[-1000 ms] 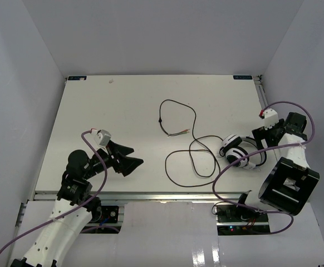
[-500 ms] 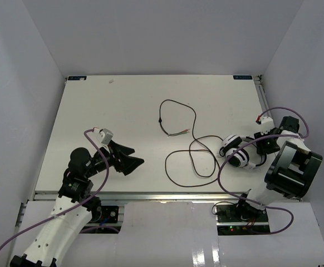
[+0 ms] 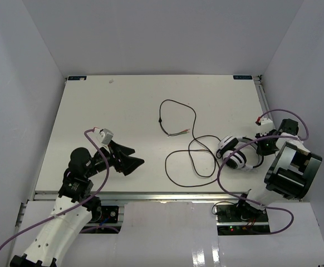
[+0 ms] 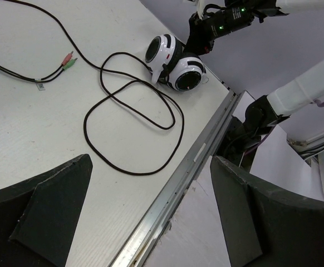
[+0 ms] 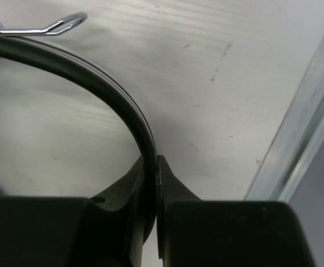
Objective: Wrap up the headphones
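Note:
The headphones (image 3: pixel 234 153) lie at the right of the white table, two white-and-black earcups (image 4: pixel 176 61) side by side. Their thin black cable (image 3: pixel 192 161) runs left in loose loops (image 4: pixel 134 105) to a coloured plug end (image 3: pixel 181 132). My right gripper (image 3: pixel 260 146) is at the headphones' right side, shut on the dark headband (image 5: pixel 95 83), which curves up out of the pinched jaws (image 5: pixel 155 161). My left gripper (image 3: pixel 133 157) hangs open over the near-left of the table, far from the cable, with nothing between its fingers (image 4: pixel 150 167).
A metal rail (image 3: pixel 151 194) edges the table's near side, with another along the right side (image 5: pixel 307 128). White walls enclose the left, back and right. A thick purple arm cable (image 3: pixel 224 167) loops over the table just in front of the headphones.
My right gripper has gone from open to shut on the headband, after the right arm swung in and lowered. The headphones slid slightly left. The left arm barely moved.

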Robot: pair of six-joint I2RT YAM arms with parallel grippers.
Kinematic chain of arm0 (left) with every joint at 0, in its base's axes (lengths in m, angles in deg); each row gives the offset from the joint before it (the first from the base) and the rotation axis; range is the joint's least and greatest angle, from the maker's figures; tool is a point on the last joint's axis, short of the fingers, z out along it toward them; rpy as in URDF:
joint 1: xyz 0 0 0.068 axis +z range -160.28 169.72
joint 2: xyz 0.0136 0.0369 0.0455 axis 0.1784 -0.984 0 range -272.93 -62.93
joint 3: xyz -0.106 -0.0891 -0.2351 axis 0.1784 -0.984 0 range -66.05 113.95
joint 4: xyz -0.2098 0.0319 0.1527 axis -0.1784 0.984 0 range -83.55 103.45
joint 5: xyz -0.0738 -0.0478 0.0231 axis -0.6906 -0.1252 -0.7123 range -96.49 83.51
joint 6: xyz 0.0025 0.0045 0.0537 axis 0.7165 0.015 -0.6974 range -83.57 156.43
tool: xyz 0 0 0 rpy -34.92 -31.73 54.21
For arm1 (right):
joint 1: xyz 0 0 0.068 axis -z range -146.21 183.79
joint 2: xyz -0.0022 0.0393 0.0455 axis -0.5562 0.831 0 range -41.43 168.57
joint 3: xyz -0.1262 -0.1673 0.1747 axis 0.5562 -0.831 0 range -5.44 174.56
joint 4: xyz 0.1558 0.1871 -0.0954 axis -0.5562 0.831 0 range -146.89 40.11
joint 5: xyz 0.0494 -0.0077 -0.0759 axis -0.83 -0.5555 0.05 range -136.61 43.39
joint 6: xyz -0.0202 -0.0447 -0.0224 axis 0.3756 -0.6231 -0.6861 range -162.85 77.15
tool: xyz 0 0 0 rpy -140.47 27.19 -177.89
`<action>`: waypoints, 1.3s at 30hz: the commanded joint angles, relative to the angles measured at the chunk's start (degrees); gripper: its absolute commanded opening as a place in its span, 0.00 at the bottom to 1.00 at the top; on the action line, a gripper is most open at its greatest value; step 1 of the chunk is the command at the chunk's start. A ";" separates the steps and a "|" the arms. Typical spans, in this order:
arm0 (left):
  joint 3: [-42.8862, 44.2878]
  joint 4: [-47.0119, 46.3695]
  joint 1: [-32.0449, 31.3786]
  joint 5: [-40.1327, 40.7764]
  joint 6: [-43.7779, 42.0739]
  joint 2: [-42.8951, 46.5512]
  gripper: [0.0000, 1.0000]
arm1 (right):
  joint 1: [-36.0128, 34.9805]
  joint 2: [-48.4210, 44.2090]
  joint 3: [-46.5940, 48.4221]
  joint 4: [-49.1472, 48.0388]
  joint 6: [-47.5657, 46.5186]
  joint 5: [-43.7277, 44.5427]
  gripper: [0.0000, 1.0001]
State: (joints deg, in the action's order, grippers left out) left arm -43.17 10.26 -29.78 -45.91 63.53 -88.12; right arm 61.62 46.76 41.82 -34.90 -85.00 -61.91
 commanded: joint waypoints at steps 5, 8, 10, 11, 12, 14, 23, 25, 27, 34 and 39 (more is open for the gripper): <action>0.60 -1.13 0.00 3.46 2.92 -1.86 0.98 | -15.85 -20.33 7.15 16.47 5.61 -12.31 0.08; 0.96 -2.42 0.00 2.65 3.11 -3.89 0.98 | -28.83 -23.78 12.89 15.46 12.50 -8.98 0.08; 0.71 -5.23 0.00 -0.05 1.94 -4.84 0.98 | -37.28 -23.53 18.76 14.04 16.28 -5.45 0.08; 0.58 -6.71 0.00 -1.17 1.21 -5.09 0.98 | -41.17 -22.14 22.07 13.92 16.97 -4.31 0.08; 0.44 -8.12 0.00 -2.12 0.51 -5.28 0.98 | -44.93 -20.46 25.35 13.96 17.40 -3.37 0.08; 0.35 -11.17 0.00 -2.50 -1.71 -5.12 0.98 | -46.35 -16.18 34.40 14.99 18.75 -4.17 0.08; -4.81 -39.04 -1.95 -0.10 -8.84 -13.11 0.98 | -45.01 -4.96 55.01 7.99 35.18 -11.38 0.08; -5.60 -46.63 -4.28 3.95 -8.66 -16.92 0.98 | -44.98 -4.60 55.22 5.13 39.81 -8.37 0.08; -4.50 -49.79 -10.16 9.12 -11.19 -24.00 0.98 | -45.13 -5.42 54.23 2.94 42.85 -6.35 0.08; 1.97 -61.09 -20.69 27.50 -23.36 -46.28 0.98 | -44.97 -8.22 52.40 1.07 46.63 -5.71 0.08; 5.20 -64.57 -21.47 23.21 -21.84 -54.75 0.98 | -44.73 -9.96 51.85 1.13 46.96 -6.38 0.08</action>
State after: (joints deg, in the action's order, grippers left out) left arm -42.24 -46.14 -50.44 -23.76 43.34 -139.02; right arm 16.58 41.00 92.97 -27.97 -42.77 -66.66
